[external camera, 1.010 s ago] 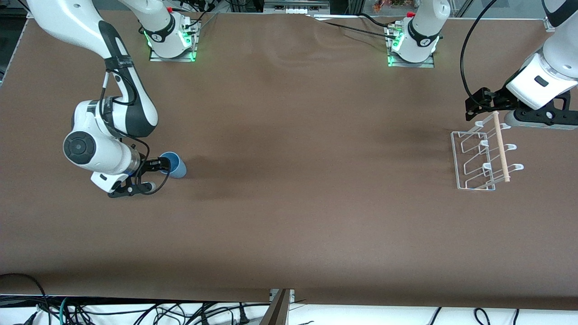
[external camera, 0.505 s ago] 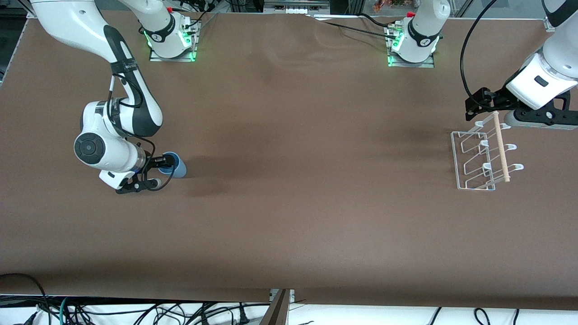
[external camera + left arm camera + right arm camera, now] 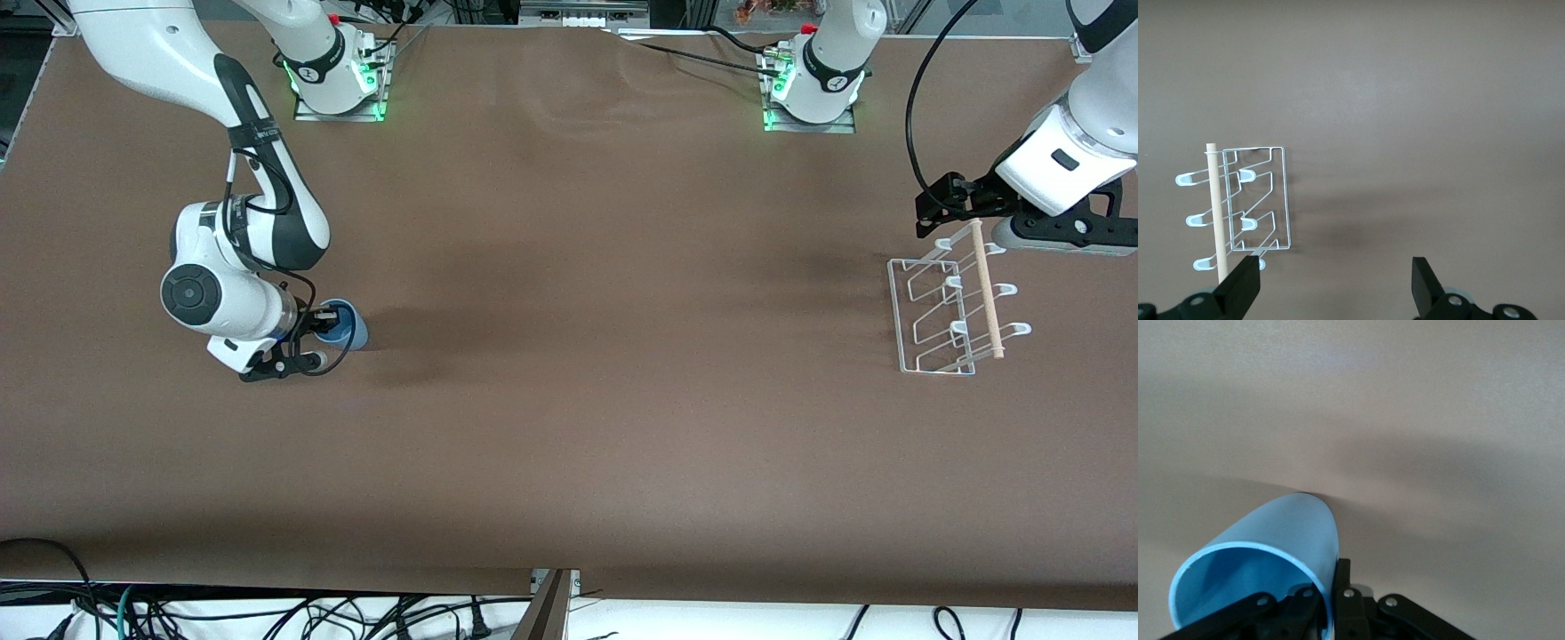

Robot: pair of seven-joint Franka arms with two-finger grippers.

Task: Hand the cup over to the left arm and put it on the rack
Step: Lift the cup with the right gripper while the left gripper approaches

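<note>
**Right pincer on the rim of the blue cup; left pincer waits over the rack**

The right arm's black two-finger pincer (image 3: pixel 325 325) sits low at the right arm's end of the brown surface (image 3: pixel 569 427), and its fingers are pinched on the rim of the small light-blue plastic cup (image 3: pixel 345 325). In the right wrist view one finger lies inside the cup's (image 3: pixel 1265 567) open mouth and the other against the outer wall, with the thin blue wall caught between them. The cup leans, its mouth turned toward the pincer and its narrower bottom pointing away along the surface. From the front it looks as though its lower edge is touching the cloth, though I cannot say that for sure.

Well apart, at the left arm's end of the surface, the large white left arm (image 3: pixel 1062 160) hangs waiting. Its black pincer (image 3: pixel 1336 283) is spread wide, the two fingers far apart with nothing between them. It hovers over the edge of the small white wire rack (image 3: pixel 947 307), the edge farther from the front camera. The rack (image 3: pixel 1238 207) lies flat on the cloth, its looped prongs in rows and a light wooden dowel (image 3: pixel 987 289) running across them.
</note>
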